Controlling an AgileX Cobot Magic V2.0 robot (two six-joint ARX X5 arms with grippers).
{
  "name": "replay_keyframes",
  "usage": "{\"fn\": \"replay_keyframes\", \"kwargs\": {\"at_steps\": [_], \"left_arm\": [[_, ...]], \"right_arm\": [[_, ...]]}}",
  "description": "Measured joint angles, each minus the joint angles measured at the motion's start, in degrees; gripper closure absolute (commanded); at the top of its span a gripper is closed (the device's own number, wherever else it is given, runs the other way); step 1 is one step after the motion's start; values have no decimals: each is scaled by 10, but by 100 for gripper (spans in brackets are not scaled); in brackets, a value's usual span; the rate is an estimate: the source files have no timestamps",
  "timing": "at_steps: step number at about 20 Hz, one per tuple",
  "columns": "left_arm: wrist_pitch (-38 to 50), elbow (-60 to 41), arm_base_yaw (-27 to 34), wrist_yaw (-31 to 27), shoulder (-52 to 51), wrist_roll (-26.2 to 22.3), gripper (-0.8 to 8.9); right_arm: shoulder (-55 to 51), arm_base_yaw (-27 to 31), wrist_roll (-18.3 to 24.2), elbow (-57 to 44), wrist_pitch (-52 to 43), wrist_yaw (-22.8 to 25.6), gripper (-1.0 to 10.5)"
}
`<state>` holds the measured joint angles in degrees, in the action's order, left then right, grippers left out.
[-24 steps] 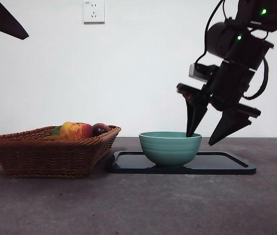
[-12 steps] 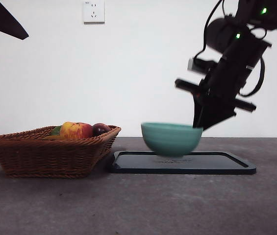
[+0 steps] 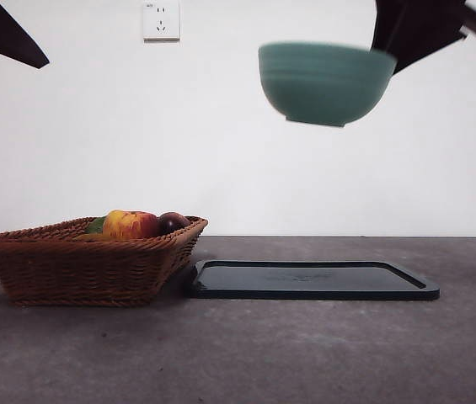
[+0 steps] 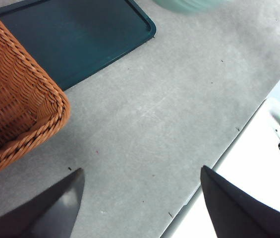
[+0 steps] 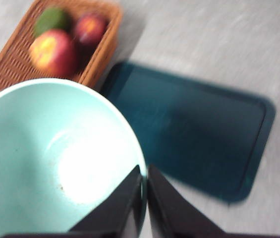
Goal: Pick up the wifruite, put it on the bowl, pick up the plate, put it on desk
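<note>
We see the right gripper pinching the rim of the empty teal bowl high above the bare dark tray, beside the wicker basket holding an apple, while the left gripper hangs open and empty over the desk.
</note>
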<state>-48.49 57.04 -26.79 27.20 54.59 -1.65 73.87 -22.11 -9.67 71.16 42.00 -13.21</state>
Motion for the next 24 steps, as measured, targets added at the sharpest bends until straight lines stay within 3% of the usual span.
{"fn": "replay_keyframes", "kwargs": {"at_steps": [3, 8, 16, 24], "left_arm": [[-2, 0, 0, 0, 0, 0, 442], [-2, 0, 0, 0, 0, 0, 442], [-2, 0, 0, 0, 0, 0, 442], [-2, 0, 0, 0, 0, 0, 442]], "right_arm": [[-39, -27, 7, -19, 14, 28, 938], [-66, -67, 8, -106, 4, 31, 938], [-63, -129, -33, -253, -120, 56, 938], [1, -139, -56, -285, -201, 59, 938]]}}
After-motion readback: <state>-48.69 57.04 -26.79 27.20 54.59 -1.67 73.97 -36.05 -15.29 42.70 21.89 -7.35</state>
